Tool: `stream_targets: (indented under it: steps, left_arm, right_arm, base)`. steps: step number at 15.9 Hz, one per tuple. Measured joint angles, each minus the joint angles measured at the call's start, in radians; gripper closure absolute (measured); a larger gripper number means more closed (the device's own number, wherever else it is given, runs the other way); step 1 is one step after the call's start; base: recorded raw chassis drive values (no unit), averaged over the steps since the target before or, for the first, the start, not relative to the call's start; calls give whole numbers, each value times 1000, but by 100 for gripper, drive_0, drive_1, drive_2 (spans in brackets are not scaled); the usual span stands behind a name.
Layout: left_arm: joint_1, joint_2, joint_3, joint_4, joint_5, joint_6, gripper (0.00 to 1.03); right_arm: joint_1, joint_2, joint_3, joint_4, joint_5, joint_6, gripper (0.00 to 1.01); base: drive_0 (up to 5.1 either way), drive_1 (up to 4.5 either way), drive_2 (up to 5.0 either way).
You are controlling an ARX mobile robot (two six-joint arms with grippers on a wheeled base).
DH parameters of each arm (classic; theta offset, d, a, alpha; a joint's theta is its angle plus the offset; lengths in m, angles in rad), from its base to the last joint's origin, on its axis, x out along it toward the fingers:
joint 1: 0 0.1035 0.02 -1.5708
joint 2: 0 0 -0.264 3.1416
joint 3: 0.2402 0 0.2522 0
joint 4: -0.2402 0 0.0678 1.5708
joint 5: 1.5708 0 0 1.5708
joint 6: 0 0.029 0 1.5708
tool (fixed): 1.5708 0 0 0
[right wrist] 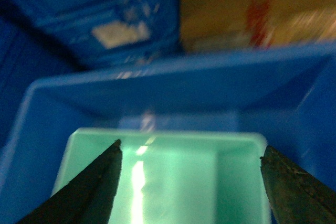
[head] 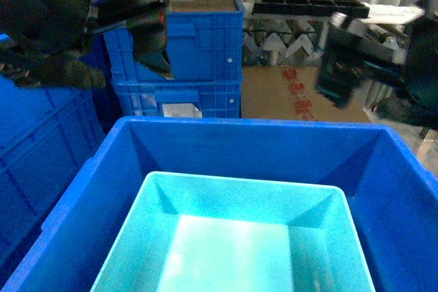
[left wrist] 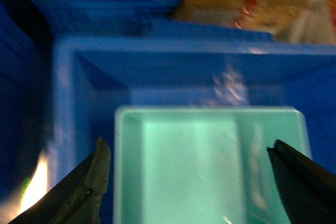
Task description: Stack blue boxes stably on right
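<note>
A light turquoise-blue box (head: pixel 233 244) sits open-topped and empty inside a big dark blue crate (head: pixel 253 135) right in front of me. My left gripper (head: pixel 154 46) hangs high at the upper left, above the crate's far left corner. In the left wrist view it (left wrist: pixel 188 145) is open over the blue box (left wrist: pixel 205 166), holding nothing. My right gripper (head: pixel 335 76) hovers blurred at the upper right, above the crate's far rim. In the right wrist view it (right wrist: pixel 191 147) is open, and the blue box (right wrist: pixel 173 182) lies well below its spread fingers.
Two dark blue ribbed crates (head: pixel 185 52) are stacked behind the big crate, with a brown cardboard box (head: pixel 294 94) to their right. More blue crates (head: pixel 34 148) stand close on the left. A black divided tray (head: pixel 308 3) rests on a rack at the back.
</note>
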Motion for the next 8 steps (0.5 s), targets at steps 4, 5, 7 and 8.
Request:
stream_targets:
  steps: [4, 5, 7, 8]
  left_arm:
    - [10, -63, -205, 321, -158, 91, 25]
    - [14, -90, -273, 414, -199, 112, 28]
    - [51, -185, -489, 760, -275, 190, 43]
    - [83, -249, -598, 998, -277, 224, 55]
  right_arm:
    - [-19, -53, -183, 270, 120, -149, 32]
    - [-33, -70, -236, 359, 148, -193, 36]
    - [-97, -138, -377, 629, 177, -323, 50]
    - [-119, -209, -452, 784, 159, -380, 63]
  base:
    - [0, 0, 0]
    - [0, 0, 0]
    - [0, 0, 0]
    - [0, 0, 0]
